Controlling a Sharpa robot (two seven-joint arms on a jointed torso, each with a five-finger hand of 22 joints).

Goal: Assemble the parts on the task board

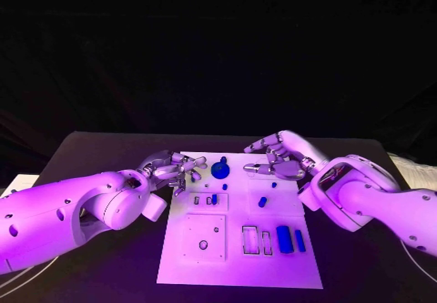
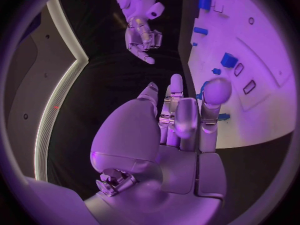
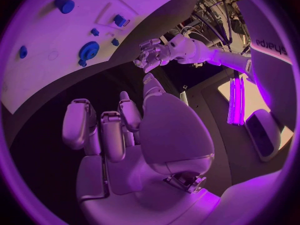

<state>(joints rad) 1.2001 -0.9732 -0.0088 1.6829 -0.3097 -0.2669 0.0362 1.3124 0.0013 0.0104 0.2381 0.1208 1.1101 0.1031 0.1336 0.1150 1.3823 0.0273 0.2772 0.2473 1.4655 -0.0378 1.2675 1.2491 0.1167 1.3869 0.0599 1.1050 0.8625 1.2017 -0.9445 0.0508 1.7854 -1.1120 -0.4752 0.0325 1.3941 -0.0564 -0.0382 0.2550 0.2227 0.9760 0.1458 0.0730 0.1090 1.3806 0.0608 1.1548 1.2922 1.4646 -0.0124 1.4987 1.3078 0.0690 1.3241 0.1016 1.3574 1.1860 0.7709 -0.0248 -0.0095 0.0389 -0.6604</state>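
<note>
The white task board point(image 1: 239, 262) lies in the middle of the table. A blue gear point(image 1: 221, 169) stands near its far edge, between my hands. Small blue pieces lie around it, such as a peg point(image 1: 262, 202) and two long bars point(image 1: 285, 239) beside empty slots at the right. My left hand point(image 1: 171, 170) hovers over the board's far left corner with fingers spread and nothing in them. My right hand point(image 1: 278, 159) hangs over the far right corner, fingers loosely bent, holding nothing. In the right wrist view the gear point(image 3: 89, 50) sits beyond the empty fingers point(image 3: 103, 130).
The black table point(image 1: 91, 148) surrounds the board on all sides. Recesses in the board's near half include a square pocket point(image 1: 205, 238) and narrow slots point(image 1: 249, 240). From the left wrist the right hand point(image 2: 140, 30) is seen across the board point(image 2: 265, 60).
</note>
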